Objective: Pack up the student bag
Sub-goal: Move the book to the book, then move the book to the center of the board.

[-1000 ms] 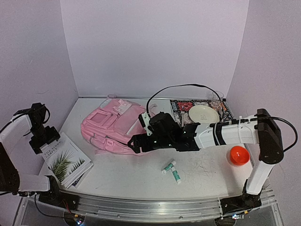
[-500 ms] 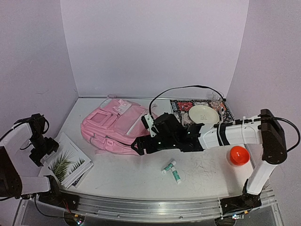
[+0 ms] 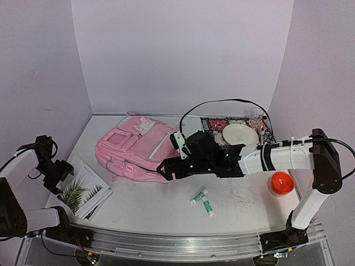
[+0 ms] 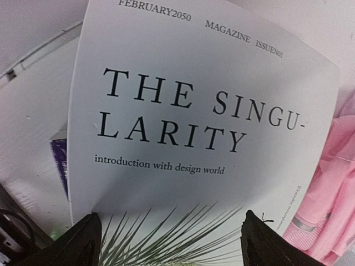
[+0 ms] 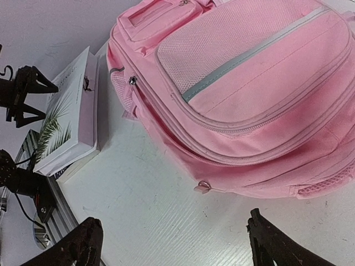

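The student bag [image 3: 138,148] is a big pink backpack lying flat at the table's centre-left, and it fills the upper part of the right wrist view [image 5: 249,94]. Its zipper pull [image 5: 203,187] rests on the table by its near edge. My right gripper [image 3: 166,168] hovers open just in front of that edge, with bare table between its fingers [image 5: 175,230]. A white magazine [image 3: 84,191] with a palm leaf on its cover lies left of the bag. My left gripper [image 3: 57,170] stands open close over the magazine's cover [image 4: 194,138], jaws wide apart [image 4: 172,227].
Two green-and-white glue sticks [image 3: 199,195] [image 3: 207,207] lie in front of the right arm. An orange bowl [image 3: 280,183] sits at the right. A pale plate [image 3: 240,134] and a small glass [image 3: 255,117] stand on a patterned mat [image 3: 213,125] at the back right.
My left gripper has dropped toward the magazine's left end and turned over it. My right gripper has drifted a little to the right along the bag's near edge.
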Robot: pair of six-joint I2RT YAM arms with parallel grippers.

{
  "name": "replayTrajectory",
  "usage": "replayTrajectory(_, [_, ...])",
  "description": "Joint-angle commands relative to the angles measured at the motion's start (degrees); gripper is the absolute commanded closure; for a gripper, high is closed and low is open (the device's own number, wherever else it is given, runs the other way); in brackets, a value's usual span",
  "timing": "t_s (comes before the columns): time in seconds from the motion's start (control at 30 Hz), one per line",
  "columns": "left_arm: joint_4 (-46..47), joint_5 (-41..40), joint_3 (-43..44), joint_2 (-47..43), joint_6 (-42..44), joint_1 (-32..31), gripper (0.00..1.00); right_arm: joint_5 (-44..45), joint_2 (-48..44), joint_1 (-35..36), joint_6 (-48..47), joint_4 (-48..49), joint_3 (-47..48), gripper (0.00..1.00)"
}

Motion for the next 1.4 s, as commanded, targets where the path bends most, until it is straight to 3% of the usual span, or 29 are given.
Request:
replayTrajectory(0.0, [5.2,9.4,-0.5,-1.5,-1.0,-0.4,0.13,-0.3,-1.9,-0.4,-0.8,0.6,0.0,0.09])
replayTrajectory(0.13, [7.2,8.4,-0.8,-2.0,-3.0,-3.5,0.13,-0.7,-1.5,-0.3,-0.8,0.6,0.4,0.09])
replayTrajectory(0.37, [15.0,4.7,0.0,4.8,-10.7,-18.8,0.13,-0.7,-1.5,-0.4,-0.5,0.6,0.5,0.09])
replayTrajectory(0.8, [22.3,1.9,12.3,18.2,-11.9,-31.0,0.13,0.2,-2.5,-0.4,0.2,0.6,-0.5,0.09])
replayTrajectory(1.0, [16.8,-4.1,12.4,14.8,-9.7,-30.0,0.11,0.5,-3.4,-0.4,0.1,0.6,-1.6,0.09])
replayTrajectory(1.27, [8.6,-7.9,10.8,9.7,-1.6,-16.1,0.08,0.4,-4.3,-0.4,0.0,0.6,-2.8,0.09])
replayTrajectory(1.37, [8.5,-5.4,8.9,9.8,-0.4,-12.0,0.06,0.6,-4.6,-0.4,0.0,0.6,-3.1,0.09])
